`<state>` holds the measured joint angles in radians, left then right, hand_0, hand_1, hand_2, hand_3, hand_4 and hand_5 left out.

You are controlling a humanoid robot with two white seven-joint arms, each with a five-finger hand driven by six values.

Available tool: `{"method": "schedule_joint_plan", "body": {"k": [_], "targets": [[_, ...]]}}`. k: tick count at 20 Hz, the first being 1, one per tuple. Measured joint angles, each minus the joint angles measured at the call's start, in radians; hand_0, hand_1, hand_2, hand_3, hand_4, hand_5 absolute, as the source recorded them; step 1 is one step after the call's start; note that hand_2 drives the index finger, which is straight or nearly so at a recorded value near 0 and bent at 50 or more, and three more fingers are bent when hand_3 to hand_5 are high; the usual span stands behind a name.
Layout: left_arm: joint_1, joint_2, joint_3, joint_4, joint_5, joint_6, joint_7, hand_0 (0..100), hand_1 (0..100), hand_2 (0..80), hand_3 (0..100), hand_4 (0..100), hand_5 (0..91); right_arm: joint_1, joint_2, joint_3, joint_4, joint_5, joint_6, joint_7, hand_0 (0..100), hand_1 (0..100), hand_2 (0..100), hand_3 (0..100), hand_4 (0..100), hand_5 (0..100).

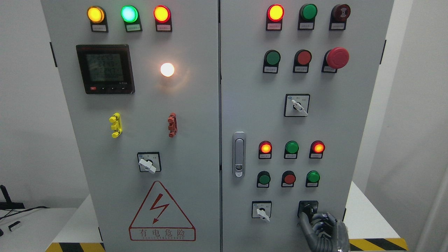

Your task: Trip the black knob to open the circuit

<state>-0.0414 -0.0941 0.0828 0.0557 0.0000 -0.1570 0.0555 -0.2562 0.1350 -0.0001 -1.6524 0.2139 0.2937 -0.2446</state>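
The grey control cabinet (217, 140) is filling the view, its lamps glowing. At its lower right, the right robot hand (320, 224) is reaching up, fingers curling onto the black knob (308, 209) beside a white selector switch (261, 210).

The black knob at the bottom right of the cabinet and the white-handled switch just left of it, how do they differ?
The black knob is dark on a black plate; the white-handled switch sits on a white plate with a black border. The right hand has its fingers at the black knob, partly hiding it; the white-handled switch is untouched, its lever pointing down and right. Both sit in the right door's bottom row.
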Motion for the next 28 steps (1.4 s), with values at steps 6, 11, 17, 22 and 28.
{"method": "schedule_joint_plan", "body": {"k": [6,11,17,22,28], "targets": [[0.000,0.000,0.000,0.000,0.000,0.000,0.000,12,39,0.0,0,0,0.0,0.000,0.000,0.000,0.000,-0.003,0.000,-0.002,31,66,63,88,89,97],[0.000,0.000,0.000,0.000,0.000,0.000,0.000,12,39,0.0,0,0,0.0,0.000,0.000,0.000,0.000,-0.013,0.000,0.004,31,65,64,89,89,97],[0.000,0.000,0.000,0.000,0.000,0.000,0.000,12,39,0.0,0,0,0.0,-0.001,0.000,0.000,0.000,-0.026,0.000,0.005,31,65,64,90,89,97],[0.000,0.000,0.000,0.000,0.000,0.000,0.000,12,39,0.0,0,0,0.0,-0.005,0.000,0.000,-0.001,-0.048,0.025,0.007,31,65,64,90,89,97],[0.000,0.000,0.000,0.000,0.000,0.000,0.000,12,39,0.0,0,0,0.0,-0.009,0.000,0.000,-0.002,-0.063,0.036,0.010,31,65,64,90,89,97]]}}
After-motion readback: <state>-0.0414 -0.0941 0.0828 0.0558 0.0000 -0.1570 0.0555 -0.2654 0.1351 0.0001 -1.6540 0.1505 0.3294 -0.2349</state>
